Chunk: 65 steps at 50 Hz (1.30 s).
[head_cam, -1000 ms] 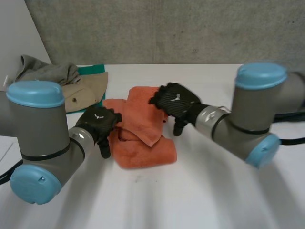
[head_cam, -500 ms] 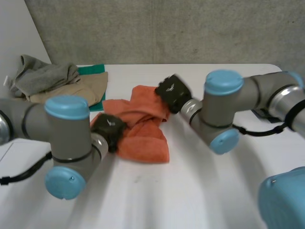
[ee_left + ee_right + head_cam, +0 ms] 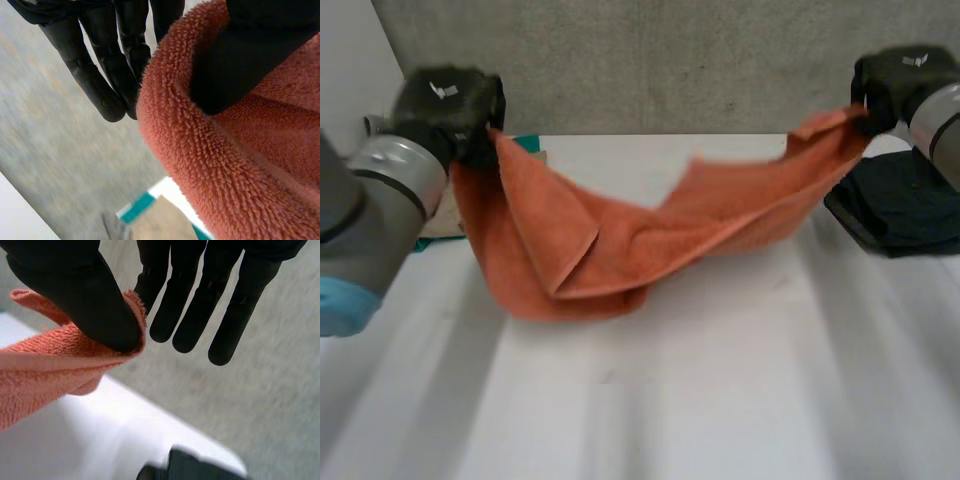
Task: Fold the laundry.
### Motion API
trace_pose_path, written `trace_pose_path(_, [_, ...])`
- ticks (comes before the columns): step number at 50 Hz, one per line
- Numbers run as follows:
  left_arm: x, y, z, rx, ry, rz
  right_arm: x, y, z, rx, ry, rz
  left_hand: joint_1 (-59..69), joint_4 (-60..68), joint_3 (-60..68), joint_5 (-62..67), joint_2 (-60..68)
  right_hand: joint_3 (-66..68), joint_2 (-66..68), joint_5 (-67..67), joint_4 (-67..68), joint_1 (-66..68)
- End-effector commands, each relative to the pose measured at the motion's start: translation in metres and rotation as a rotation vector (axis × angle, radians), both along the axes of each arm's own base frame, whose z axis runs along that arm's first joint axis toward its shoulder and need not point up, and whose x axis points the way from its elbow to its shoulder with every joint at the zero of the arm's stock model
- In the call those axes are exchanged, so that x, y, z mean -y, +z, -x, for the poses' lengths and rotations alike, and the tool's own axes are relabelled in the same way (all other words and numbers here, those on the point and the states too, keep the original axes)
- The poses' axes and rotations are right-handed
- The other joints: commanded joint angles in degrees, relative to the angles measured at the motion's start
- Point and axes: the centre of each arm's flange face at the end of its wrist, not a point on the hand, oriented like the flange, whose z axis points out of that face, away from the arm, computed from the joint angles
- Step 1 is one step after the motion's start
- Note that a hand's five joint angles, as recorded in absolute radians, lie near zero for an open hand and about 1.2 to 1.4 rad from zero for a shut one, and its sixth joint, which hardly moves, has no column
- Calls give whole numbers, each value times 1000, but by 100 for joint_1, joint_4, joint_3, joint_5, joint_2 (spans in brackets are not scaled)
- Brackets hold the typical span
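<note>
An orange towel (image 3: 620, 240) hangs stretched between my two hands above the white table (image 3: 720, 400), sagging in the middle with a fold still in it. My left hand (image 3: 445, 105) is raised at the far left and pinches one corner of the towel (image 3: 225, 165) between thumb and fingers (image 3: 125, 55). High at the far right, my right hand (image 3: 900, 85) pinches the opposite corner; its thumb presses the towel's edge (image 3: 75, 350) against a finger (image 3: 165, 295).
A dark folded garment (image 3: 900, 205) lies on the table's right side under the right hand. A pile of beige and grey laundry on a green cloth (image 3: 525, 145) sits at the back left, mostly behind my left hand and arm. A grey wall (image 3: 670, 60) stands behind the table.
Both hands closed on the crumpled towel on the table, then lifted and pulled apart. The towel now hangs spread in the air between them.
</note>
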Motion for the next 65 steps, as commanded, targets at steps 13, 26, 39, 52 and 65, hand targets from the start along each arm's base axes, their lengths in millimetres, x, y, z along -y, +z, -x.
trace_pose_path(13, [63, -103, 24, 122, 55, -304, 21, -115, -19, -211, 24, -273, -3292, -3542, -3473, -3392, -3552, -4198, -4133, -4190, -4244, -3886])
trace_pose_path(26, [13, -30, 2, 224, -58, -127, -13, -65, -10, -625, 352, -83, -5098, -5347, -5278, -5198, -5357, -5594, -5529, -5587, -5641, -5283])
trace_pose_path(39, [-22, -99, 18, 590, -372, -87, -42, -117, 10, -846, 577, -126, -5047, -5297, -5228, -5147, -5307, -5159, -5094, -5152, -5206, -4848])
trace_pose_path(52, [15, -147, 31, 713, -350, -90, -33, -156, 14, -499, 408, -339, -4913, -5162, -5094, -5013, -5172, -3863, -3798, -3856, -3910, -3552])
trace_pose_path(65, [48, -141, 54, 680, -297, -10, -1, -160, 1, -415, 239, -217, 1410, 1161, 1229, 1310, 1151, 1203, 1268, 1210, 1157, 1515])
